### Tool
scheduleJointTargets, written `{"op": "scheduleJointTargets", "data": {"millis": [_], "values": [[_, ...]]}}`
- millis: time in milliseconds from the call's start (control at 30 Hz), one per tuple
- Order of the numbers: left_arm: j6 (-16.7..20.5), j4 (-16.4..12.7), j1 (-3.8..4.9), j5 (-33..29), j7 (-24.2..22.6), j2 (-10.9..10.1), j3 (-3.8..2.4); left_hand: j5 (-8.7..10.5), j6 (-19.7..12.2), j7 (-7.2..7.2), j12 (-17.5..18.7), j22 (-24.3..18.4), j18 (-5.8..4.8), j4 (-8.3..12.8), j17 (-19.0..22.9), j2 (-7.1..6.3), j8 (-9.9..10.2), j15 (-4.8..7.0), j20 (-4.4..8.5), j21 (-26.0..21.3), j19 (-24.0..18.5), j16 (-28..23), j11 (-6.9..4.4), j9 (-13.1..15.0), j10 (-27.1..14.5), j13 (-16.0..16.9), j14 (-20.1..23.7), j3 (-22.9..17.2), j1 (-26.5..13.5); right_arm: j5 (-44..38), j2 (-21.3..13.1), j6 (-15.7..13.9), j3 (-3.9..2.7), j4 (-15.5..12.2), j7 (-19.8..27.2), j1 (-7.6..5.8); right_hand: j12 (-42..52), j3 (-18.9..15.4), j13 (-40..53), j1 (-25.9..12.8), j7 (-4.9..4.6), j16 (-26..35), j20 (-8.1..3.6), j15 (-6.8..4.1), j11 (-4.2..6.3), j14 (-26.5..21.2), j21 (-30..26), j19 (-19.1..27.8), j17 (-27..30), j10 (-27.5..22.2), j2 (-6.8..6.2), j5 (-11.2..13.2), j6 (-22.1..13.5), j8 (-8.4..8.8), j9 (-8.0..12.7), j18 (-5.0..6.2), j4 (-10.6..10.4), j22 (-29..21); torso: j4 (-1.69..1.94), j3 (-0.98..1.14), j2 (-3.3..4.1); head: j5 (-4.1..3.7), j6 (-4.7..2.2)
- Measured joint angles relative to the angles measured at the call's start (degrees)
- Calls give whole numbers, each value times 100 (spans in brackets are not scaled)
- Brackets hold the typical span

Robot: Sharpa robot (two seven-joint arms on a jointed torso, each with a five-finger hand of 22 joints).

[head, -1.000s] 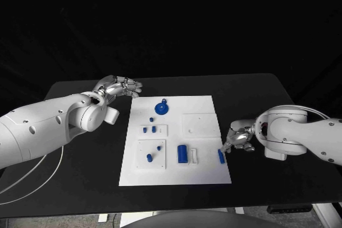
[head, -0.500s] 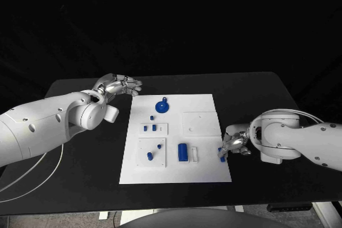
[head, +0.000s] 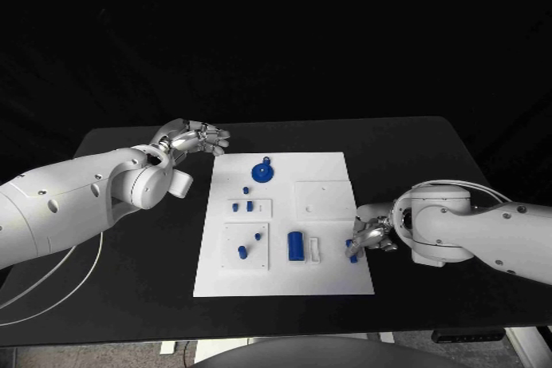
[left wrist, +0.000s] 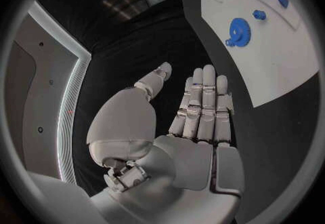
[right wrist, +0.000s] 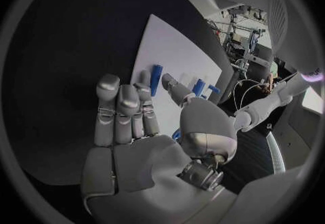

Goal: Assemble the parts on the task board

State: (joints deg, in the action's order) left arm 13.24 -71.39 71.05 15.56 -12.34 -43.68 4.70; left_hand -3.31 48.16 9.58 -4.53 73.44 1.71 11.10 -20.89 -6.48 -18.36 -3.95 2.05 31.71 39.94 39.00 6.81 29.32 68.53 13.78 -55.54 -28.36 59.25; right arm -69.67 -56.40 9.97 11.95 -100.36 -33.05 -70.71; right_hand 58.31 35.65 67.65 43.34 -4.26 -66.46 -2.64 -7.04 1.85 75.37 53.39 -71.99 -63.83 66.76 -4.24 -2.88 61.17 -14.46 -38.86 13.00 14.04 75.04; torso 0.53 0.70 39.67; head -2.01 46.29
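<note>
Blue against the white task board, a slim bar-shaped part lies by the board's right edge, and the right hand has closed in on it. A second ago that hand sat just off the board with its fingertips beside the part; now the arm has swung further inward and the hand hangs over the board's edge, its fingers right over the part's middle. In the right wrist view the fingers are loosely curled and apart, with the part lying between the thumb tip and the fingertips, but the hand seems empty; whether a fingertip already touches the part I cannot tell from here. The part itself looks to have shifted little, if at all.

The left hand has stayed parked above the black table off the board's upper left corner, fingers together and nearly straight, holding nothing. The round blue gear, the short cylinder and the small pegs remain where they were.

Judged from this, the right hand is lining up a pick of the bar; no grasp is made yet.
</note>
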Motion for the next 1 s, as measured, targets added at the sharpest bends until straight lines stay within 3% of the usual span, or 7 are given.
{"op": "scheduleJointTargets", "data": {"millis": [33,67,100,367,567,700,1000], "values": [[0,0,0,1,4,-1,0,0,0,0,0,0,0,0,-3,0,0,0,0,0,0,0,0,0,0,0,0,0,0,-98,35,-21,-3,8,-1,17,0,11,0,6,11,-10,0,0,0,0,0,0,-4,0,-6,0,11,0,-12,0,11,0,0,0,0,0,0],[0,0,0,2,7,-2,0,0,0,0,0,0,0,0,-6,0,0,0,0,0,0,0,0,0,0,0,0,0,0,-171,63,-39,-7,16,-1,32,0,11,0,7,4,-10,1,-1,0,-1,0,-1,-4,0,-7,0,19,0,-309,0,11,0,-1,0,0,0,-1],[0,-1,0,3,9,-3,0,0,0,1,0,0,0,0,-5,0,0,0,0,0,0,0,0,0,0,0,0,0,0,-241,92,-63,-13,25,-2,48,0,11,0,21,2,-10,1,-3,0,-2,10,-1,-4,0,-20,0,20,0,-387,0,11,0,-1,0,-1,1,-1],[-3,-3,0,8,23,-24,0,0,3,3,0,5,0,-15,-5,0,0,0,0,0,0,0,0,0,0,-1,0,15,0,-715,279,-272,-55,52,-8,173,-1,-6,0,23,18,-10,10,-15,-1,-16,23,-8,-4,0,-23,0,92,-19,-671,-1,28,0,6,-1,-1,12,16],[-4,-24,0,11,29,-43,0,0,3,3,0,5,0,-15,-10,0,0,0,0,0,0,0,0,0,0,-1,0,15,0,-879,289,-318,-52,43,5,198,0,-30,0,47,81,-10,10,-15,0,-16,23,-8,-4,0,-219,0,155,-20,-680,0,52,0,6,-1,-1,18,30],[-8,-39,0,13,33,-46,3,0,3,3,0,4,0,-15,-10,0,0,0,0,0,0,0,0,0,0,-1,0,15,0,-943,291,-316,-56,40,24,213,0,50,1,237,89,-10,10,7,-84,-37,23,-8,7,-83,-407,0,163,-20,-762,1,132,0,6,-4,-1,19,32],[-8,-56,0,16,30,-51,4,0,3,3,0,9,0,-15,-21,0,0,0,0,0,0,-23,0,0,0,4,0,15,0,-1112,320,-309,-71,32,49,250,-7,646,0,1115,101,24,42,50,-115,-34,23,23,9,-114,-569,28,176,-146,-762,-3,250,0,9,-8,-3,29,24]]}}
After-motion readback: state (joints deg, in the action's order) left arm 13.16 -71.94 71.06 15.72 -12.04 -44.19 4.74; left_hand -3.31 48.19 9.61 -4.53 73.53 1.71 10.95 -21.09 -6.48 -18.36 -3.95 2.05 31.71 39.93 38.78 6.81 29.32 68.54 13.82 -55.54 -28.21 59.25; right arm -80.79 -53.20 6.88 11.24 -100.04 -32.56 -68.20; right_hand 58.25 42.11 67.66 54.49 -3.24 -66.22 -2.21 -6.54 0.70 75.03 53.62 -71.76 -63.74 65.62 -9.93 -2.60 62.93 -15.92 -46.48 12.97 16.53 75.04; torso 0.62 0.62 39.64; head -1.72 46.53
